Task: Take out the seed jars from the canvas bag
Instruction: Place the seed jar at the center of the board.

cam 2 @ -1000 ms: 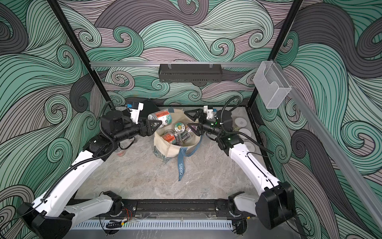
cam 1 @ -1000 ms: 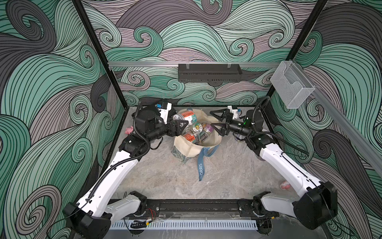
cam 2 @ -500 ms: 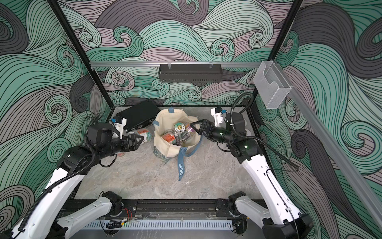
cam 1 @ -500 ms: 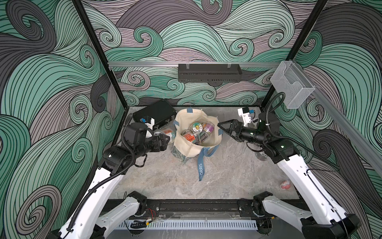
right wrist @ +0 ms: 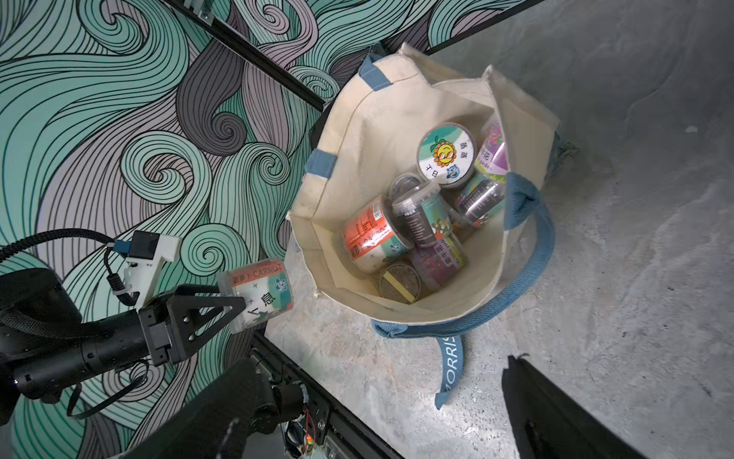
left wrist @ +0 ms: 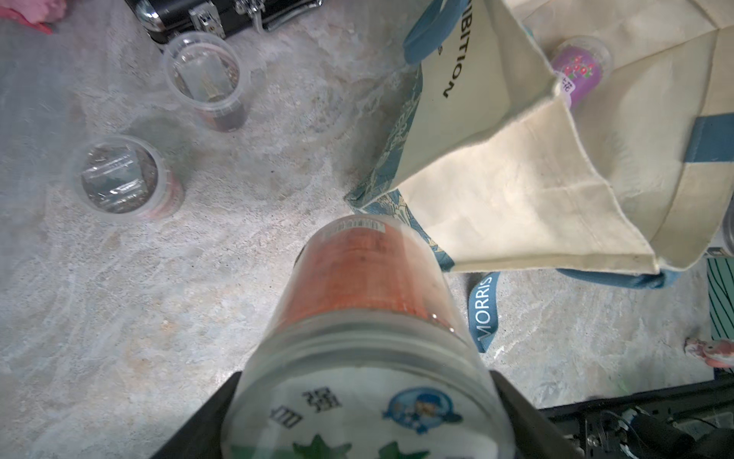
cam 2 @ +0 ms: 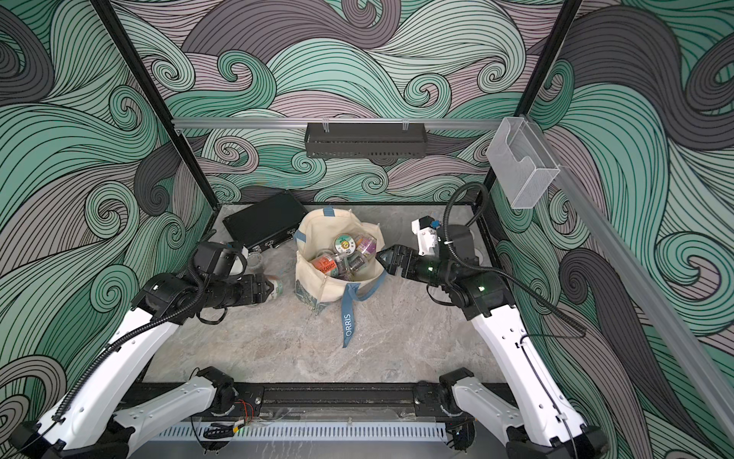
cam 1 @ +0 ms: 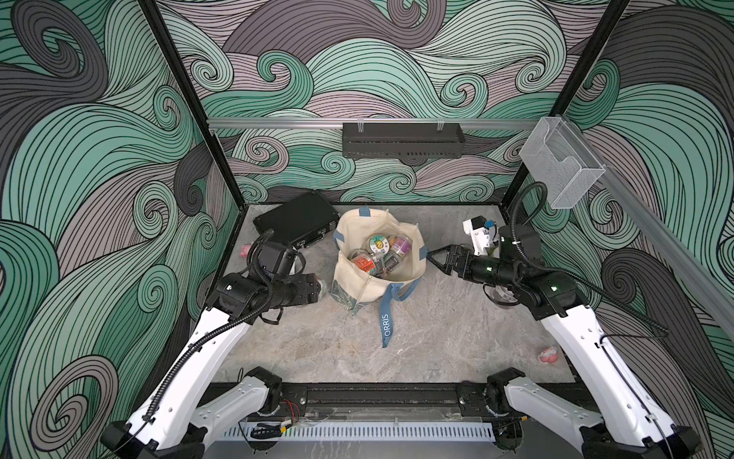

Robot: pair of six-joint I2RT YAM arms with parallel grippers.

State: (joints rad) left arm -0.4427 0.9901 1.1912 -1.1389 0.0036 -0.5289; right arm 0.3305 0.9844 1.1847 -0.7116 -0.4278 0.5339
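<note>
Your left gripper (right wrist: 234, 300) clamps the carrot seed jar (left wrist: 369, 302) at the canvas bag's (cam 1: 357, 286) 9 o'clock, likely bound for the two jars (left wrist: 202, 75) on the left. Your right gripper (cam 1: 431, 256) gapes empty at 3 o'clock, facing the jars inside (right wrist: 421, 214).

The left arm (cam 1: 206, 341) and the right arm (cam 1: 588, 349) have white shells on the long links and black joints. A black ribbed hose (cam 1: 513, 216) runs along each. The left gripper (right wrist: 250, 298) has black triangular fingers (right wrist: 190, 318) with small screws, beside a white camera mount (right wrist: 149, 254). Green lights (cam 1: 553, 289) glow on the right arm.
</note>
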